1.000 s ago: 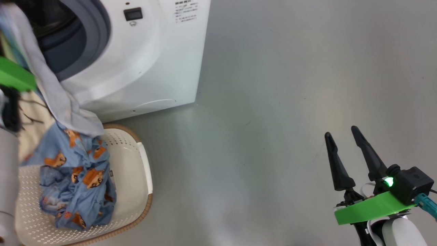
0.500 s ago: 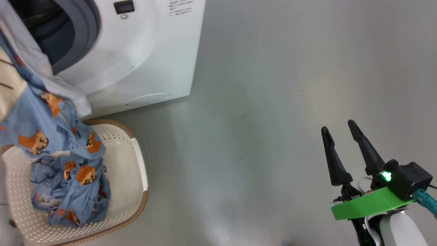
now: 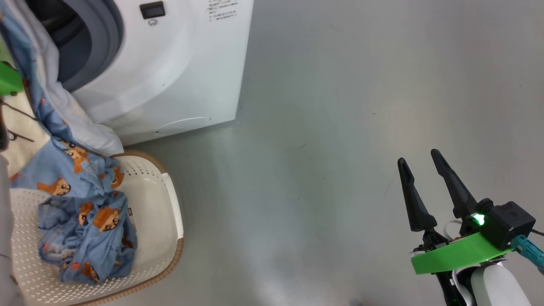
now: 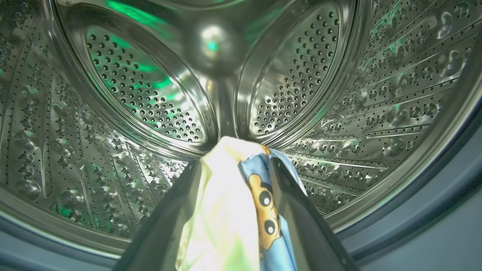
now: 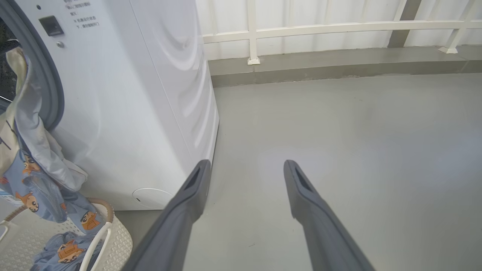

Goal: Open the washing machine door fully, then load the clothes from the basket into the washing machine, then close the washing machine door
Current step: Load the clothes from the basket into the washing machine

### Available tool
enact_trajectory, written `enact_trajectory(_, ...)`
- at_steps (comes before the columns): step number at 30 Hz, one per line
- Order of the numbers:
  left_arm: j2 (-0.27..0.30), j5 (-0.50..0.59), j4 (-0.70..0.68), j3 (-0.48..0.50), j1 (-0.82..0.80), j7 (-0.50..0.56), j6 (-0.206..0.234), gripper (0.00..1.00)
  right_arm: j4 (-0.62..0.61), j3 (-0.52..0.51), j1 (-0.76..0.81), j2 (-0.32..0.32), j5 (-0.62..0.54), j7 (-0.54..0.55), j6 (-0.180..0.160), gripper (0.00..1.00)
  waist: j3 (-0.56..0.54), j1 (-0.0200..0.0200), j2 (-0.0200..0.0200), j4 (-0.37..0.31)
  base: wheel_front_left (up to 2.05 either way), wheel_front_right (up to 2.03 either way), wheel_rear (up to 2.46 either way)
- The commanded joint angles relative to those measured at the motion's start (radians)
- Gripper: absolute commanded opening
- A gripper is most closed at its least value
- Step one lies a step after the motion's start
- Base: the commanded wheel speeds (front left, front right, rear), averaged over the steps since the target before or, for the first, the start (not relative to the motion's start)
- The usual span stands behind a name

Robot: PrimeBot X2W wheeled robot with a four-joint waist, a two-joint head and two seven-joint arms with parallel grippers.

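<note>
Clothes (image 4: 226, 210) between the dark fingers of left gripper (image 4: 235, 163), inside the steel drum (image 4: 131, 94) of the washing machine (image 3: 170, 63); clamped or just loosened, cannot tell. Trail out past the grey gasket (image 3: 106, 34) and down into the basket (image 3: 165, 221), onto more blue pieces. Right gripper (image 3: 418, 157) spread wide, holding nothing, over grey floor (image 3: 318, 127).

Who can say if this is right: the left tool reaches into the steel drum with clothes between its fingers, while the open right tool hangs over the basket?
One error: the open right tool hangs over bare floor, well right of the basket, as the head view shows. The left tool does reach into the steel drum with clothes between its fingers.
</note>
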Motion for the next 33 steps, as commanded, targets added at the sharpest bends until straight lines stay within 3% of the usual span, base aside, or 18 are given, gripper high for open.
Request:
enact_trajectory(1,0.047,0.007,-0.007,0.005,-0.014,-0.005,-0.003,1.00,-0.020,0.025,-0.002,-0.002,-0.002,-0.005,0.001,1.00,0.000,0.0000,0.0000,0.003,0.00,0.00,0.00)
enact_trajectory(15,0.015,-0.028,-0.038,0.019,0.049,-0.005,-0.003,1.00,-0.022,0.014,-0.005,-0.006,-0.006,-0.005,0.001,1.00,-0.004,0.0000,0.0000,0.036,0.00,0.00,0.00)
enact_trajectory(33,-0.095,0.007,-0.311,0.093,0.376,-0.005,-0.003,1.00,-0.033,-0.034,0.012,-0.022,-0.016,-0.005,0.001,1.00,-0.028,0.0000,0.0000,0.121,0.00,0.00,0.00)
